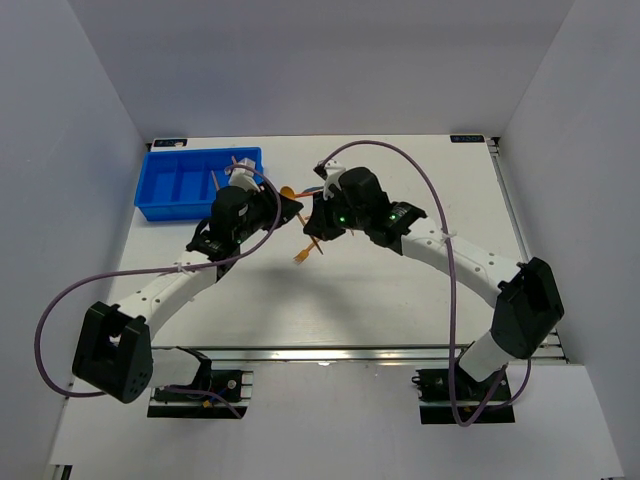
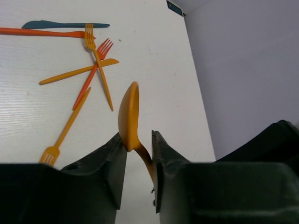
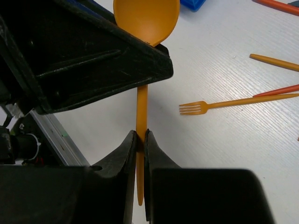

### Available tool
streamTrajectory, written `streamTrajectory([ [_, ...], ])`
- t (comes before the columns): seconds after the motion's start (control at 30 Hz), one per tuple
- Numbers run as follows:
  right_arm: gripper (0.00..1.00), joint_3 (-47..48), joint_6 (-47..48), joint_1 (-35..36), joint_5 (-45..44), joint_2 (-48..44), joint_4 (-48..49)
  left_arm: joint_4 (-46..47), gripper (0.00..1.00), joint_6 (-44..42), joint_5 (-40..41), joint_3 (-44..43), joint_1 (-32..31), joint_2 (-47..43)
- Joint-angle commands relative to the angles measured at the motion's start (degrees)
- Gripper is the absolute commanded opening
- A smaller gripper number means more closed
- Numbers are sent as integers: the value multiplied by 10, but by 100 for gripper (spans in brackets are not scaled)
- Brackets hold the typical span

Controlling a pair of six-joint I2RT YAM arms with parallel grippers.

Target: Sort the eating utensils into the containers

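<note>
An orange spoon [image 3: 145, 18] hangs in the air between my two grippers. My right gripper [image 3: 141, 137] is shut on its handle. My left gripper [image 2: 139, 144] is closing on its neck just below the bowl [image 2: 129, 116]. In the top view both grippers meet over the middle of the table, left [image 1: 290, 205] and right [image 1: 312, 215], to the right of the blue tray [image 1: 180, 185]. Loose utensils lie on the table: a dark blue knife [image 2: 65, 24], a red fork [image 2: 91, 77], an orange knife [image 2: 77, 72] and an orange fork [image 3: 233, 103].
The blue tray stands at the back left, and an orange stick [image 1: 215, 180] lies in one of its compartments. The loose utensils are clustered under and behind the grippers. Grey walls stand close on the left, right and back.
</note>
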State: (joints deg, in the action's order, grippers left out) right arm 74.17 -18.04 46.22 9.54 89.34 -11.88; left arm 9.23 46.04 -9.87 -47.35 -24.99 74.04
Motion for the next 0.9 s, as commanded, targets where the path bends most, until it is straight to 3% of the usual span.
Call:
streamTrajectory([
  [0.0, 0, 39, -17, 5, 6, 18, 26, 34, 35, 7, -19, -3, -4, -3],
  [0.07, 0, 41, -21, 5, 9, 19, 36, 42, 28, 5, -29, -10, -4, 1],
  [0.1, 0, 39, -23, 5, 9, 19, 41, 41, 22, 2, -30, -13, -4, 8],
  [0.13, 0, 36, -26, 4, 13, 18, 48, 37, 8, 1, -30, -16, -4, 15],
  [0.17, 0, 35, -26, 4, 13, 18, 53, 33, 3, 0, -29, -21, -4, 21],
  [0.3, 3, 27, -27, -12, 28, 8, 64, -51, 0, -41, 9, -89, 4, 54],
  [0.33, 18, 19, -30, -18, 29, 2, 68, -88, 0, -50, 19, -104, 15, 65],
  [0.37, 89, 1, -37, -33, 29, -4, 72, -119, 0, -59, 30, -121, 24, 71],
  [0.47, 89, -52, -42, -68, 36, -40, 94, -198, 0, -97, 54, -193, 85, 100],
  [0.6, 89, -111, -39, -116, 38, -100, 99, -326, 0, -184, 198, -335, 169, 170],
  [0.63, 89, -122, -37, -128, 38, -110, 99, -364, 0, -208, 231, -408, 189, 192],
  [0.7, 89, -150, -29, -139, 42, -135, 99, -406, 0, -257, 295, -494, 219, 280],
  [0.73, 89, -158, -27, -143, 43, -143, 99, -433, 0, -263, 289, -577, 232, 311],
  [0.87, 89, -198, -17, -151, 50, -171, 104, -456, 0, -248, 249, -744, 277, 463],
])
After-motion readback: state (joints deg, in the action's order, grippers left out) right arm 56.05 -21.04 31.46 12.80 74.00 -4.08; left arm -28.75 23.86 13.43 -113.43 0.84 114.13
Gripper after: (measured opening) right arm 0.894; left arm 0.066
